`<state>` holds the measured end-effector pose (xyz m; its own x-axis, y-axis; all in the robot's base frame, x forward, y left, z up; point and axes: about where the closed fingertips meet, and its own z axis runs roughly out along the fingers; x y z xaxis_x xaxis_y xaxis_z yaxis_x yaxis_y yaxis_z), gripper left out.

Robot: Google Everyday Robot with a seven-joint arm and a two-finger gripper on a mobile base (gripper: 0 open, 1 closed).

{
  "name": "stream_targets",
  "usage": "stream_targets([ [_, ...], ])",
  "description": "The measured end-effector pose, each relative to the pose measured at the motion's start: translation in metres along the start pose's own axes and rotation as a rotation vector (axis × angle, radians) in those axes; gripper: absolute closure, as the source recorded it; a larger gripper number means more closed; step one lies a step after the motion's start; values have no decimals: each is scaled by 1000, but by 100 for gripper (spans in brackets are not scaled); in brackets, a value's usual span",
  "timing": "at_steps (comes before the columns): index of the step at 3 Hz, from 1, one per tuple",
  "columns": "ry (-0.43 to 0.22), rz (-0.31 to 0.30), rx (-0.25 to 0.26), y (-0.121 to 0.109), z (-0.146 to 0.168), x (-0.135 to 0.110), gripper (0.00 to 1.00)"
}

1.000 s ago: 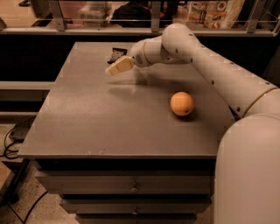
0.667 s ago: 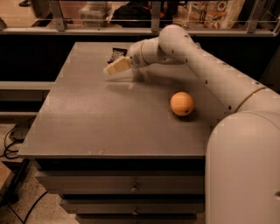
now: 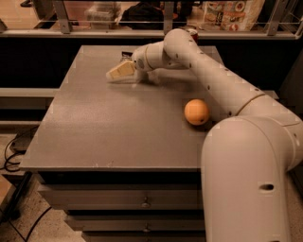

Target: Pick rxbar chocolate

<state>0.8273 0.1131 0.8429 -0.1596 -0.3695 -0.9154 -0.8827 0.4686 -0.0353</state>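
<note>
My gripper [image 3: 121,71] is pale beige and reaches over the far left part of the grey table [image 3: 104,127], low above its top. Just behind it, near the far edge, a small dark flat object shows, which looks like the rxbar chocolate [image 3: 127,54]; the wrist hides most of it. The gripper is in front of the bar and does not hold it. An orange round fruit [image 3: 196,112] lies on the right side of the table, next to my arm. The top of a red soda can [image 3: 191,32] peeks out behind my arm at the far edge.
My white arm [image 3: 222,85] crosses the right side of the table from the near right. A rail and shelving with packaged goods [image 3: 227,12] run behind the table. Drawers [image 3: 142,201] sit under the tabletop. Cables [image 3: 12,151] lie on the floor at the left.
My gripper has shifted slightly to the left over the far part of the table. The orange fruit has not moved.
</note>
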Motion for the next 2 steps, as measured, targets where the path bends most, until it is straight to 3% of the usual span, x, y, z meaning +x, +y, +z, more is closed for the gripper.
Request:
stream_targets([
  [1, -17, 28, -15, -3, 13, 1, 18],
  [2, -29, 58, -26, -5, 22, 4, 50],
])
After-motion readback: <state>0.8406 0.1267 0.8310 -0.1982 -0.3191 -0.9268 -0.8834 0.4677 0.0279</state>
